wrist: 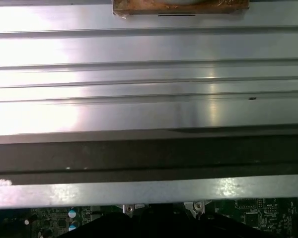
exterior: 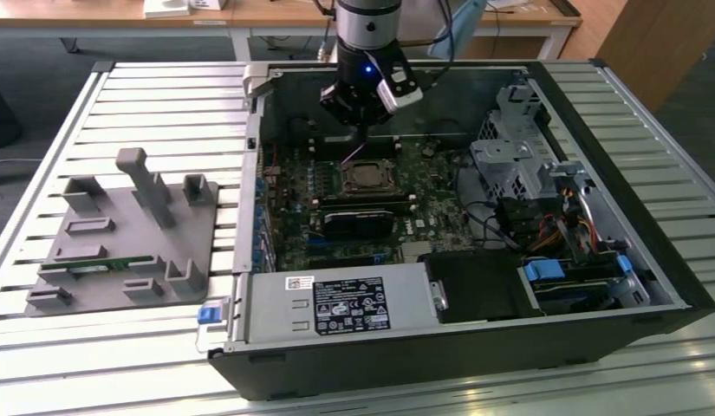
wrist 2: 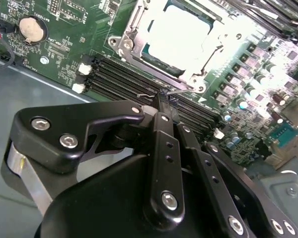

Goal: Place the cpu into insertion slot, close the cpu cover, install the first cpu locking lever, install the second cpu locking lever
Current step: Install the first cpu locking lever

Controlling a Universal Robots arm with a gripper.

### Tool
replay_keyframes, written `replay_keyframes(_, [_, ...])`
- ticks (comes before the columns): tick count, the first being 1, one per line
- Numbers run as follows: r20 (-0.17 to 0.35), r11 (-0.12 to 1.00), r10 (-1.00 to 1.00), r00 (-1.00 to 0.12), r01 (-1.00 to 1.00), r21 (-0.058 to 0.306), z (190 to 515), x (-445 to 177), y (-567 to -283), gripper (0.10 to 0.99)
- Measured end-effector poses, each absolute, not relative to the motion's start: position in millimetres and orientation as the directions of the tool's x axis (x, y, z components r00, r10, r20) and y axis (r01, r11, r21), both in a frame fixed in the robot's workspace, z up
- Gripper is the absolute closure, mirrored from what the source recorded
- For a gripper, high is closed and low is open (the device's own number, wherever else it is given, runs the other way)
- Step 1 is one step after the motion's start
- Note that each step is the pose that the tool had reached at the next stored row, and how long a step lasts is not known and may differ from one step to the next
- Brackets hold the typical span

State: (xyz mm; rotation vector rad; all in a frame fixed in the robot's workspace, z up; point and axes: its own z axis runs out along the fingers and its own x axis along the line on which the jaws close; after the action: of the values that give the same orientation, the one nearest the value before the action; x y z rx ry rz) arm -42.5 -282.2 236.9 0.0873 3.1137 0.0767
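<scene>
1. Upper centre of the exterior view: my hand (exterior: pixel 359 137) is down inside the computer case (exterior: pixel 634 260), which lies open on the slatted counter (exterior: pixel 160 95). It hangs just above the insertion slot (wrist 2: pixel 126 47).
2. Second wrist view: the fingers (wrist 2: pixel 161 144) look drawn together, tips meeting at a thin wire locking lever (wrist 2: pixel 181 90) right at the slot's edge. I can't tell if the wire is truly pinched or only touched.
3. The cpu (wrist 2: pixel 176 37) lies in the slot, and the cpu cover (wrist 2: pixel 213 49) looks folded down around it. I can't confirm that it sits fully flat.
4. Risk: the lever slips off the tips. It's a thin, springy wire with very little contact, so it could snap back and leave the cover unlocked.
5. Risk: if the cover isn't flat, the lever may miss its catch. It could also load the chip unevenly and hurt the socket contacts underneath.
6. Risk: the tips sit between the slot and the memory slots (wrist 2: pixel 119 77). A sideways sweep could scrape those slots or the motherboard (wrist 2: pixel 64 44).
7. Risk: pushing the wire off its arc would bend it instead of latching it.
8. Risk: in the exterior view my wrist is close to the case's far wall, so a wide swing could clip it.
</scene>
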Motion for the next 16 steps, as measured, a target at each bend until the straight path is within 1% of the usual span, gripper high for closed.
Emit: replay_keyframes(16, [-0.018,0.997,0.056,-0.998,0.055,0.048,217,-26,-281,0.98])
